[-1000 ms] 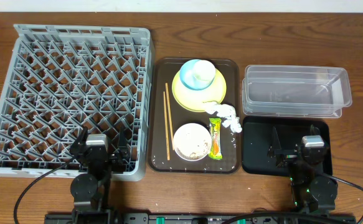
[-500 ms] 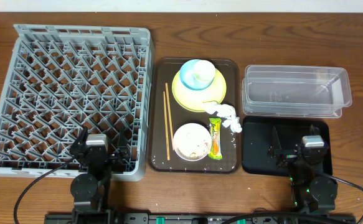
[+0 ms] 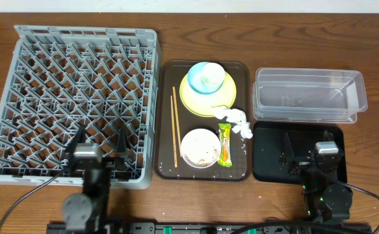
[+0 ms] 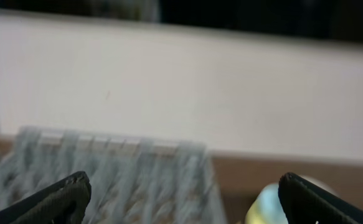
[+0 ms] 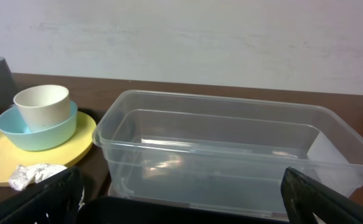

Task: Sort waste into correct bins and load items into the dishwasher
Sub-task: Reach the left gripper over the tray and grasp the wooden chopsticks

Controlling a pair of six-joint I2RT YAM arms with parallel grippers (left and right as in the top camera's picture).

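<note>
The grey dish rack (image 3: 78, 97) fills the left. The yellow plate (image 3: 225, 94) holds the light blue cup (image 3: 205, 77) with a small cream cup nested in it. The white bowl (image 3: 199, 148) holds pale crumbs. The chopsticks (image 3: 174, 130), the yellow-green wrapper (image 3: 224, 145) and the white tissue (image 3: 236, 119) lie beside them. The clear tub (image 3: 309, 71) and the black tray (image 3: 270, 156) are at the right. My left gripper (image 3: 100, 142) is open and empty over the rack's near edge; its wrist view (image 4: 184, 193) is blurred. My right gripper (image 3: 306, 153) is open and empty over the black tray.
The dishes and waste all sit on a dark brown serving tray (image 3: 166, 97) between the rack and the bins. In the right wrist view the open gripper (image 5: 181, 193) faces the clear tub (image 5: 231, 155), with the plate (image 5: 0, 162) and tissue (image 5: 35, 174) at the left.
My left arm has shifted slightly left and is moving, still open over the rack's near edge. My right arm and all the objects have not moved.
</note>
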